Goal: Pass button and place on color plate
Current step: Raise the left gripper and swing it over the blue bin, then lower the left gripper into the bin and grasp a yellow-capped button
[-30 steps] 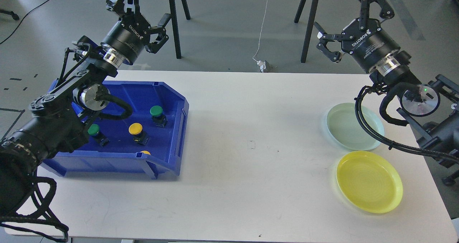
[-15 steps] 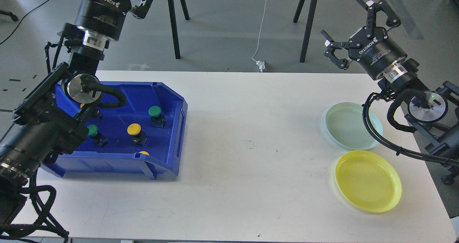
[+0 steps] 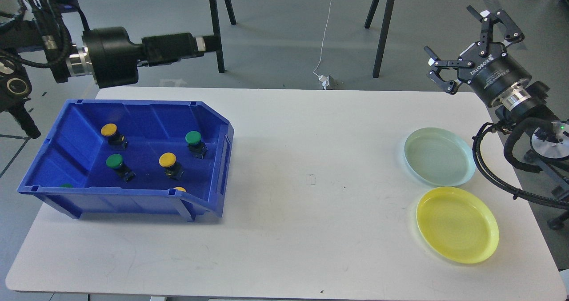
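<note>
Several push buttons lie in a blue bin point(image 3: 221, 122) at the table's left: yellow ones point(image 3: 109, 130) point(image 3: 168, 159), green ones point(image 3: 114, 161) point(image 3: 193, 137), and two more half hidden behind the front wall. A pale green plate point(image 3: 439, 155) and a yellow plate point(image 3: 457, 224) sit empty at the right. My left gripper point(image 3: 208, 43) is seen side-on, pointing right, high behind the bin's far edge; its fingers cannot be told apart. My right gripper point(image 3: 462, 38) is open and empty, raised beyond the table's far right corner, above and behind the green plate.
The white table point(image 3: 311, 212) spans the view between bin and plates. Black stand legs point(image 3: 215, 30) point(image 3: 382, 30) rise behind the far edge. A white cable and plug point(image 3: 326, 81) lie on the floor behind the table.
My left arm has lifted off the bin and swung to lie level, pointing right, uncovering the whole bin. My right gripper has drawn back to the right, still open.
</note>
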